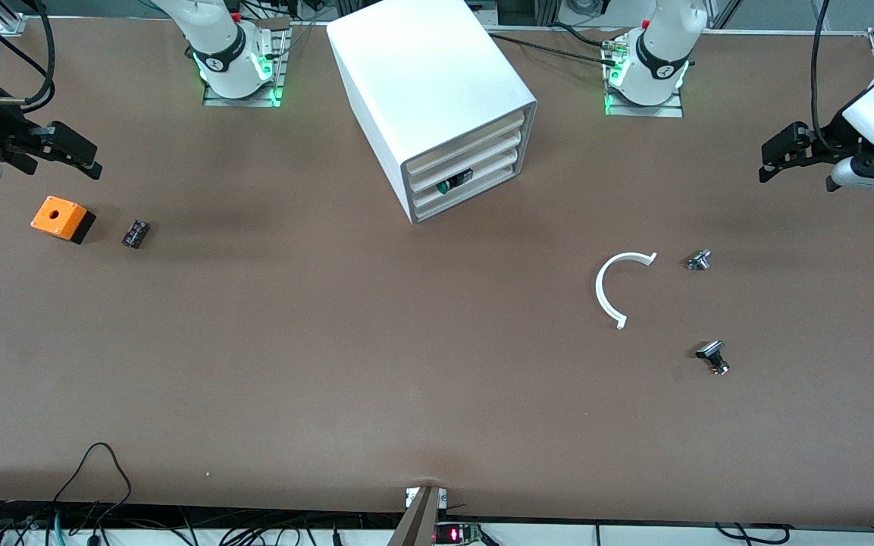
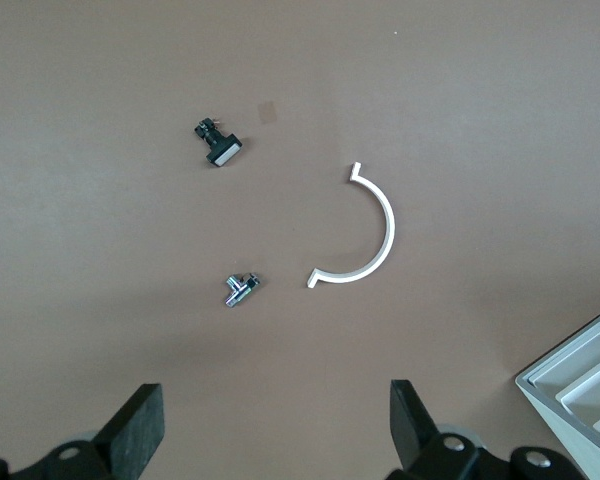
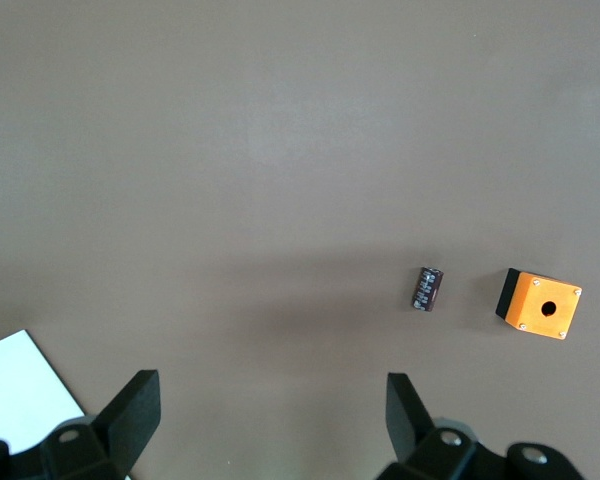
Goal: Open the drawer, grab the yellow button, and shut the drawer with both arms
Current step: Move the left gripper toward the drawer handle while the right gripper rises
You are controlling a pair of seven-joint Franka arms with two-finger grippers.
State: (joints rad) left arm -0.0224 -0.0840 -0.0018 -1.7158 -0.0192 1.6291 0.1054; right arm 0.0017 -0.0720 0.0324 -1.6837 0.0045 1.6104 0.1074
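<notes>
A: Which step is this?

B: The start, I'd judge. The cabinet (image 1: 437, 98) has all its drawers shut; a dark and green piece shows in one drawer (image 1: 455, 182), maybe the button.

A: Grippers?

B: The left gripper (image 1: 779, 155) and right gripper (image 1: 73, 155) hang released and empty over the table's ends. Next, one must reach that drawer's front.

A: Room?

B: Bare table in front; the white arc (image 1: 618, 287) lies well aside.

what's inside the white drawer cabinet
Through the front of the white drawer cabinet, one small dark object with a green tip shows in a drawer slot. The rest of the inside is covered by the cabinet's walls.
</notes>
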